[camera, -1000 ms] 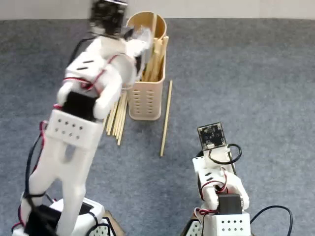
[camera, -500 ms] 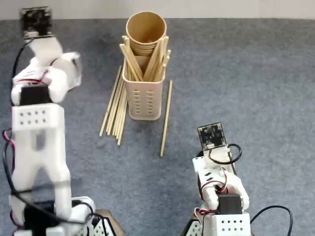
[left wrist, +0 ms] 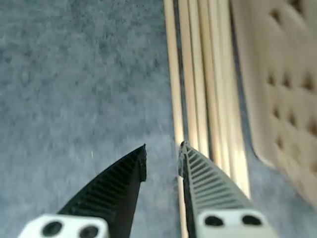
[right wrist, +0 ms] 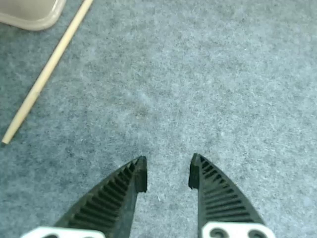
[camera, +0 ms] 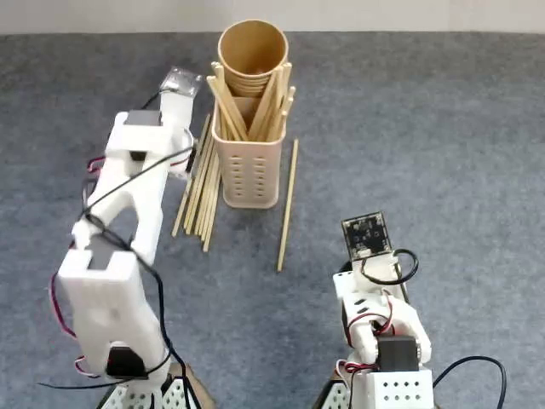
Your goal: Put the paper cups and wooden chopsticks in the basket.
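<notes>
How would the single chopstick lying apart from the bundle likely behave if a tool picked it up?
The single chopstick looks like thin, straight wood, so it is probably stiff and light. It lies flat on the grey carpet, so pinching it may be fiddly. Held off-centre, it might pivot.

This looks like a robotics test set-up, in a lab or a hobby workshop; which of the two cannot be told. The bench (camera: 451, 128) is covered with grey, felt-like carpet, and a pale strip (camera: 383, 15) runs along its far edge. Two white plastic robot arms stand at its near edge, the left arm (camera: 136, 200) and the right arm (camera: 381, 328). Their blocky shells carry rows of small holes, and thin red and black wires (camera: 92, 164) run bare along the joints. A small black bare circuit-board camera (camera: 366, 234) sits on the right arm's wrist, with a looped black cable (camera: 402, 266) just beside it.
</notes>
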`<action>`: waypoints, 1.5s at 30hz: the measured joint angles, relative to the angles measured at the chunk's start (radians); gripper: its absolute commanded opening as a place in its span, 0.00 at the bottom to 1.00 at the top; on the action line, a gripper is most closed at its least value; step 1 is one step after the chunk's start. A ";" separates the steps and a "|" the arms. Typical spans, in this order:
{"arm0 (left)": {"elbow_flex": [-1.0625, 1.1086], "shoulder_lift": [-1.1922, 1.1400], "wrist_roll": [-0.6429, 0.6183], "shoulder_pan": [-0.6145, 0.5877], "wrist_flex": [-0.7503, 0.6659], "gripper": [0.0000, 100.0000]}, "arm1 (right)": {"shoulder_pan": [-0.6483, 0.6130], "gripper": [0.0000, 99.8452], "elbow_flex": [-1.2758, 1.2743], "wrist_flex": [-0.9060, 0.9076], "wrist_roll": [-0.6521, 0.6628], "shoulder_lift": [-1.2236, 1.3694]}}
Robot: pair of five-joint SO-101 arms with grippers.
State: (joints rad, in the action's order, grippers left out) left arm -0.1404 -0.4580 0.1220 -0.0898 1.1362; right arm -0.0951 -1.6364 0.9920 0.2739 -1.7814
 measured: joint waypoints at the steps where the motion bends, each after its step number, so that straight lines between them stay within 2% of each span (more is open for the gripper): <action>1: -0.029 -0.040 -0.002 0.000 0.000 0.14 | 0.000 0.15 0.000 0.000 0.000 0.000; 7: -0.184 -0.190 0.002 -0.002 0.060 0.14 | 0.000 0.15 0.000 0.000 0.000 0.000; 16: -0.399 -0.204 0.002 -0.002 0.224 0.14 | 0.000 0.15 0.000 0.000 0.000 0.000; 28: -0.407 -0.204 -0.003 0.061 0.242 0.14 | 0.000 0.15 0.000 0.000 0.000 0.000; 45: -0.408 -0.350 0.000 0.040 0.215 0.14 | 0.000 0.15 0.000 0.000 0.000 0.000</action>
State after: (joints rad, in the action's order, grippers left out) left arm -0.5485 -0.8078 0.1220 -0.0499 1.3510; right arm -0.0951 -1.6364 0.9920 0.2739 -1.7814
